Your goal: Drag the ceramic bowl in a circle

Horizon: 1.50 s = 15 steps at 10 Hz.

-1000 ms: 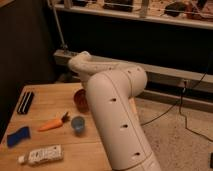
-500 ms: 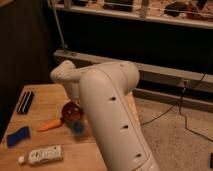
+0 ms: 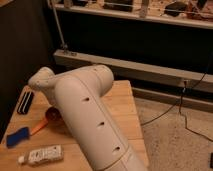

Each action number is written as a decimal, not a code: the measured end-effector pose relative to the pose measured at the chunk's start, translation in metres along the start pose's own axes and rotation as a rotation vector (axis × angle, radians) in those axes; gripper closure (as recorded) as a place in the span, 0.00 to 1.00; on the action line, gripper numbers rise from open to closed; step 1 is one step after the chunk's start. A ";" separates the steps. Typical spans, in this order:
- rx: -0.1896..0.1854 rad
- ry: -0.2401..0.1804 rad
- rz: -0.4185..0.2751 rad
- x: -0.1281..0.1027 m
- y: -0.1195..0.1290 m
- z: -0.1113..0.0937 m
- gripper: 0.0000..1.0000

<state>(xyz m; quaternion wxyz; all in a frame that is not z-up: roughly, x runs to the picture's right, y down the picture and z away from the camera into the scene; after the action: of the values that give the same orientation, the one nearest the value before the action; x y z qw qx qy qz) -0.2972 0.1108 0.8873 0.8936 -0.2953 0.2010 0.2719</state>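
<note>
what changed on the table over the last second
The arm swung left and nearer the camera, and the ceramic bowl slid left and nearer with it. The arm now covers the small blue cup. The gripper is hidden behind the arm, jaws shut. The carrot shifted left and nearer; the blue object, white tube and black object stayed put.

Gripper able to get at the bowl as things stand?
Probably yes: the arm bends down right at the bowl, whose reddish edge shows beside it. The gripper itself is hidden behind the arm, so contact is unconfirmed. The carrot lies beside the bowl, not over it.
</note>
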 end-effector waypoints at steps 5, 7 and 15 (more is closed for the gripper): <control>0.068 -0.097 0.101 -0.060 -0.050 -0.023 1.00; 0.083 -0.130 0.165 -0.073 -0.077 -0.030 1.00; 0.120 -0.091 0.442 -0.025 -0.203 -0.009 1.00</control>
<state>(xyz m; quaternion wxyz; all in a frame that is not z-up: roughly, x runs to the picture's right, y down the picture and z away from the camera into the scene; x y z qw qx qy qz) -0.1952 -0.0413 0.9785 0.8365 -0.1776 0.2360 0.4616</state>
